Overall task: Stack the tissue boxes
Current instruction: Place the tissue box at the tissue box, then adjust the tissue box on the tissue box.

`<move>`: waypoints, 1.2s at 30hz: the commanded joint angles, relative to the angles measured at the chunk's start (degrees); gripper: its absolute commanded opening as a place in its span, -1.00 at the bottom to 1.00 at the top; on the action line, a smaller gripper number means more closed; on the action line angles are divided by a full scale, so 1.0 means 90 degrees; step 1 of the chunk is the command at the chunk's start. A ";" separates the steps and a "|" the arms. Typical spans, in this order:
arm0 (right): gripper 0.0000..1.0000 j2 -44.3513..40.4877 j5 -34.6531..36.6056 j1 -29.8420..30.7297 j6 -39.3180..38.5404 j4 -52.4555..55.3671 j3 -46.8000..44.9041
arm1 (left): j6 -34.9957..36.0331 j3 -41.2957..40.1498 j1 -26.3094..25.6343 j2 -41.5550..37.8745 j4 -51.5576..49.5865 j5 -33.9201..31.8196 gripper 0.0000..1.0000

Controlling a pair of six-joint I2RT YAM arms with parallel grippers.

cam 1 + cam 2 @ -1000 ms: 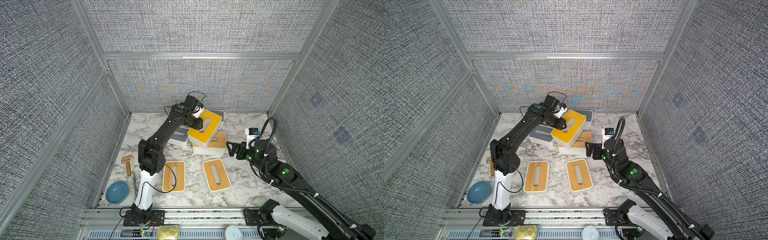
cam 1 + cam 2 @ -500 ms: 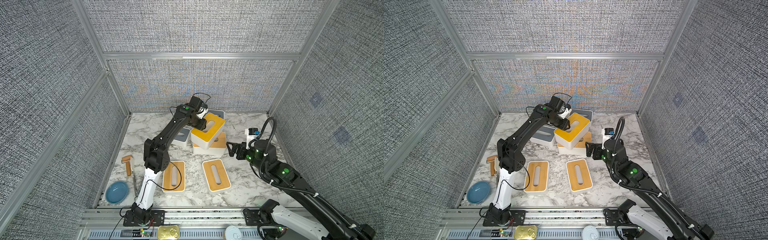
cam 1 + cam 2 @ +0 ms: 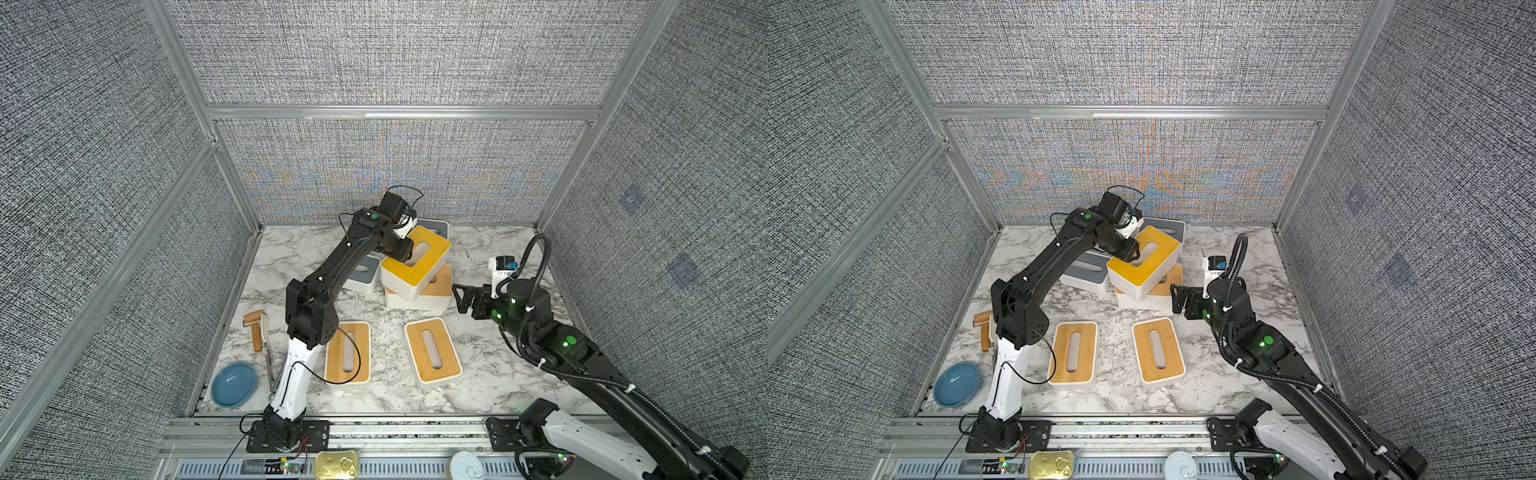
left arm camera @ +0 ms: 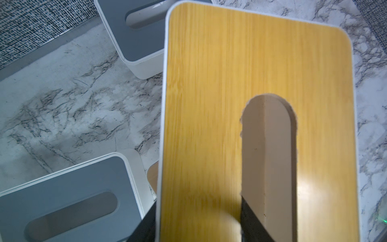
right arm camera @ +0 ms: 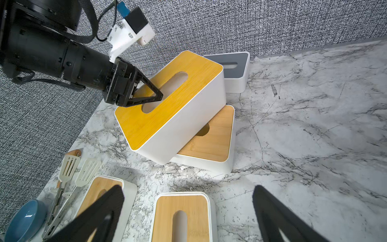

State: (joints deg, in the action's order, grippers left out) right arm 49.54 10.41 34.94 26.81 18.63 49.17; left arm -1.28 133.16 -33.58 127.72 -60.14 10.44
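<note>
My left gripper (image 3: pixel 405 253) (image 3: pixel 1129 253) (image 5: pixel 150 98) (image 4: pixel 199 201) is shut on a yellow-lidded tissue box (image 3: pixel 415 262) (image 3: pixel 1144 262) (image 4: pixel 230 83) (image 5: pixel 173 98), one finger in its slot and one outside its wall. That box sits tilted and askew on a bamboo-lidded box (image 3: pixel 436 289) (image 3: pixel 1167 286) (image 5: pixel 211 138). Two grey-lidded boxes (image 3: pixel 434 227) (image 3: pixel 365 270) (image 4: pixel 134 27) (image 4: pixel 62 199) stand behind and to the left. Two more bamboo-lidded boxes (image 3: pixel 347 353) (image 3: pixel 432 351) (image 5: pixel 182 215) lie flat in front. My right gripper (image 3: pixel 459 297) (image 3: pixel 1177 297) (image 5: pixel 188 188) hovers open and empty, right of the pile.
A blue bowl (image 3: pixel 232 384), metal tongs and a wooden T-shaped tool lie at the front left by the wall. Two tins (image 3: pixel 336 465) (image 3: pixel 467 469) sit on the front rail. Fabric walls close in the marble table (image 3: pixel 498 374) on three sides.
My left arm has shifted slightly right with the yellow-lidded box, bringing it further over the bamboo-lidded box. The right arm has not moved.
</note>
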 commanded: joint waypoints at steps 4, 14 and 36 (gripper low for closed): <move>0.98 0.0084 0.0127 0.0006 -0.0020 -0.0054 0.0014 | -0.0149 -0.0099 0.0010 -0.0330 0.0291 0.0030 0.15; 0.99 0.0103 0.0172 -0.0022 -0.0072 -0.0127 0.0003 | -0.0582 -0.0244 0.0003 -0.0617 0.0378 -0.0150 0.21; 0.98 0.3612 -0.2701 -0.2182 0.0815 -0.1570 0.2010 | -0.3712 -1.0133 0.0015 -0.7051 0.8095 0.0497 0.99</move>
State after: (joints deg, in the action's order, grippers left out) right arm 78.63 -8.10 16.64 31.81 8.36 65.14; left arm -29.47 45.32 -33.56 65.87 0.62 12.84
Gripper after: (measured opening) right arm 0.992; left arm 0.991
